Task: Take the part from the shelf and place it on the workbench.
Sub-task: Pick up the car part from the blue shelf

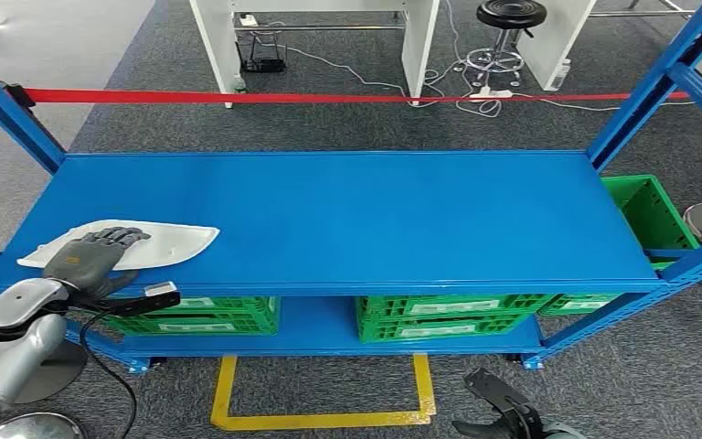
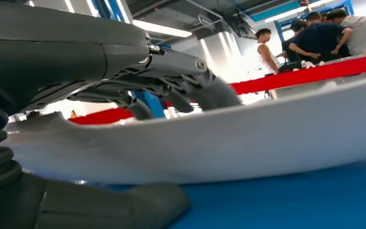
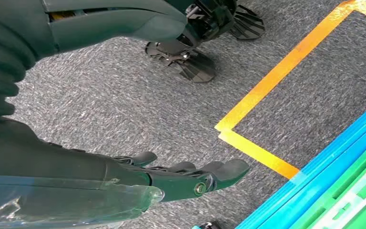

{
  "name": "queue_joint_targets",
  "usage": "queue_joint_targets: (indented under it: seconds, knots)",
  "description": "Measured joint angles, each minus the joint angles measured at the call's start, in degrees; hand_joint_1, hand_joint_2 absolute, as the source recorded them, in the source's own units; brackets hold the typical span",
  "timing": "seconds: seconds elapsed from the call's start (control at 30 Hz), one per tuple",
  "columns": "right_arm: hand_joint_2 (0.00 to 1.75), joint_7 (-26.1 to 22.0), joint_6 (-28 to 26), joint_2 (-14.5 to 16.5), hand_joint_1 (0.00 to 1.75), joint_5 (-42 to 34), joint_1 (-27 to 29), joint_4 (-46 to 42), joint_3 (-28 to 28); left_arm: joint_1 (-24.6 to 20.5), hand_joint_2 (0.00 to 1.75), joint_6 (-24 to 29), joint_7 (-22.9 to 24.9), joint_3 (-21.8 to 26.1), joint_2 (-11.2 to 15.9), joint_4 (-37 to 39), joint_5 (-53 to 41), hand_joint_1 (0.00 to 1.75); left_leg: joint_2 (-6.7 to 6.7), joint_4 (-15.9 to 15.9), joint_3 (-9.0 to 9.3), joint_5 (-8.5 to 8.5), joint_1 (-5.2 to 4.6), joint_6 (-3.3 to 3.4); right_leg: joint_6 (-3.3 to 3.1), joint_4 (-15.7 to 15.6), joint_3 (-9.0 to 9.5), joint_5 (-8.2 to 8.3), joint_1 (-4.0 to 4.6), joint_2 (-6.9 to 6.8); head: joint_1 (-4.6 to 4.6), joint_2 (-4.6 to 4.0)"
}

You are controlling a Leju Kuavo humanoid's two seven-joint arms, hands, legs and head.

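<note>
The head view looks forward and steeply down from high on the robot onto the blue shelf top (image 1: pixel 356 219), which spans the frame's middle; grey carpet, red barrier tape (image 1: pixel 329 97) and white desks lie along the top, yellow floor tape (image 1: pixel 320 419) at the bottom centre.

The left wrist view sits almost level with the shelf surface, very near, looking out along the left hand (image 2: pixel 124 71) and across the white part (image 2: pixel 228 138). It shares that part (image 1: pixel 128 243), hand (image 1: pixel 96 259) and red tape (image 2: pixel 314 71) with the head view.

The right wrist view looks down at the carpet past the right hand (image 3: pixel 181 176); it shares the yellow tape (image 3: pixel 267 95) and, at lower right, a green crate (image 3: pixel 357 195).
</note>
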Motion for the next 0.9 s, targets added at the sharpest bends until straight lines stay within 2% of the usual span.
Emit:
queue_joint_targets:
  seconds: [0.53, 0.67, 0.9]
  knots:
    - [1.75, 0.00, -0.29, 0.00, 0.00, -0.19, 0.01, 0.00, 0.42, 0.47, 1.75, -0.18, 1.56, -0.05, -1.25, -0.25, 2.28, 1.74, 0.00, 0.00, -0.01, 0.00, 0.00, 0.00, 0.00, 0.01, 0.01, 0.00, 0.00, -0.01, 0.00, 0.00]
    - [1.75, 0.00, -0.36, 0.00, 0.00, -0.24, 0.07, 0.00, 0.42, 1.14, 1.75, -0.16, 2.22, -0.01, -1.55, -1.72, 2.36, 1.46, 0.00, 0.00, 0.00, 0.01, 0.00, 0.00, 0.00, 0.03, 0.00, 0.00, 0.00, -0.01, 0.00, 0.00]
    - [1.75, -0.09, -0.65, 0.00, 0.00, -0.46, 0.08, 0.00, 0.42, 3.53, 1.75, -0.81, 1.89, 0.04, -1.63, -6.42, 3.36, 1.52, 0.00, 0.00, -0.01, 0.01, 0.00, 0.01, 0.00, 0.04, 0.00, 0.00, 0.00, -0.01, 0.01, 0.00]
